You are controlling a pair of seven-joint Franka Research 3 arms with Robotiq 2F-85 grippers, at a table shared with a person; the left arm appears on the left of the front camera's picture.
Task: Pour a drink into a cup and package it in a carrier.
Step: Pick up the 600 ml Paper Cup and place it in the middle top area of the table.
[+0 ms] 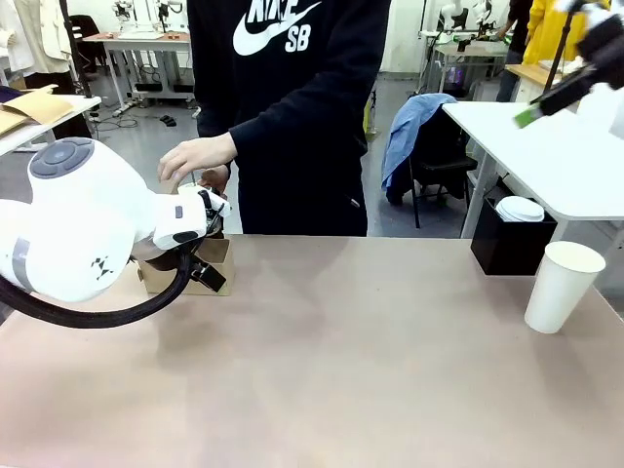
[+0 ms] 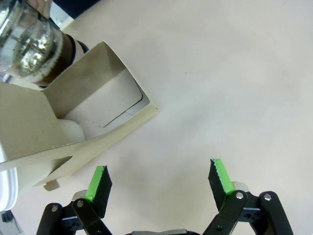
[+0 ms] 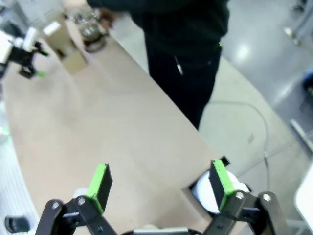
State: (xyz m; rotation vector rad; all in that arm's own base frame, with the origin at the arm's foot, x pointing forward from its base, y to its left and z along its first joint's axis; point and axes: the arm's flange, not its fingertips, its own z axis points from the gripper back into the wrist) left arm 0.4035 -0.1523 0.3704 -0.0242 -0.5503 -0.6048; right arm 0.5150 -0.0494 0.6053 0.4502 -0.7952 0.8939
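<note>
Showing both pairs of jaws wide open, empty: left jaws just beside the carrier (image 2: 29,122) and the hand-held jug (image 2: 29,44); cup (image 1: 564,286) well apart at the worktop's (image 1: 341,370) right. Grip it gently, mid-body, upright.

Pose: left arm (image 1: 68,229) enters from left, wrist low, pointed downward. left gripper (image 2: 160,178) jaws spread wide, nothing between pads. right arm (image 1: 597,44) raised high at right. right gripper (image 3: 159,178) jaws spread wide, empty, looking down. person's hand (image 1: 195,156) extended just beyond left gripper, fingers curled.
</note>
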